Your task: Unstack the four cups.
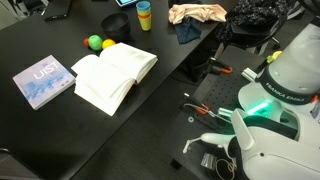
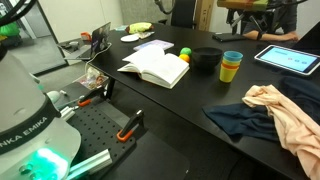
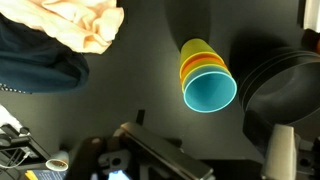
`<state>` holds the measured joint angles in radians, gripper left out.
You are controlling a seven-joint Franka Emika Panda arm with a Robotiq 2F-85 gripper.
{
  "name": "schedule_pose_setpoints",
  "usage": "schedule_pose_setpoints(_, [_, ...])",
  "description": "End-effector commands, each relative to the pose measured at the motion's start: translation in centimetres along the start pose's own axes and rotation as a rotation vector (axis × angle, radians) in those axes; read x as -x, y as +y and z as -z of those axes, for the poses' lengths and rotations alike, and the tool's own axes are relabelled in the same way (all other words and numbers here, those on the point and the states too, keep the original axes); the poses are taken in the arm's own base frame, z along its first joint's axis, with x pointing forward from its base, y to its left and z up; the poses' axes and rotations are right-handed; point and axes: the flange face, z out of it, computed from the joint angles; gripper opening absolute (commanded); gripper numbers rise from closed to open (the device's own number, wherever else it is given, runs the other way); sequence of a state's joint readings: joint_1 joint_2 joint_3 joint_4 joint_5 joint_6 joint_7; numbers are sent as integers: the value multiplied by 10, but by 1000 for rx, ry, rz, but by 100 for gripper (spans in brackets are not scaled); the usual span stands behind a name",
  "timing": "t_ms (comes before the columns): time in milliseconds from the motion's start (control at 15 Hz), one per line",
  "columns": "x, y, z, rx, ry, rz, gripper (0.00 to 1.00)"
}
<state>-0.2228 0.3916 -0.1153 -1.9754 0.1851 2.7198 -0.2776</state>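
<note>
The nested stack of plastic tumblers (image 3: 205, 75), teal inside orange and yellow, stands on the dark worktop (image 3: 140, 90). In the wrist view a black round bowl (image 3: 275, 85) sits just beside it at three o'clock. The pincer (image 3: 190, 160) hangs above, wide and empty.

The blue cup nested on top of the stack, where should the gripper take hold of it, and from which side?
Probably take the blue cup by its rim wall, one finger inside and one outside, coming down from above. The stack stands upright, mouth open upward, and only the blue cup's top band shows above the rest.
</note>
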Motion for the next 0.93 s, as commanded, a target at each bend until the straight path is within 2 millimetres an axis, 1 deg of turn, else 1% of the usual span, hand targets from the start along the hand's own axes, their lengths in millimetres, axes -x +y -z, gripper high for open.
schedule_pose_setpoints(0, [-27, 2, -32, -9, 45, -29, 100])
schedule_pose_setpoints(200, [-31, 0, -59, -24, 33, -53, 100])
schedule_pose_setpoints(467, [-32, -5, -86, -35, 13, -66, 100])
schedule_pose_setpoints(733, [-29, -11, -102, -42, -20, -67, 100])
schedule_pose_setpoints(867, [-28, -13, -106, -46, -26, -65, 100])
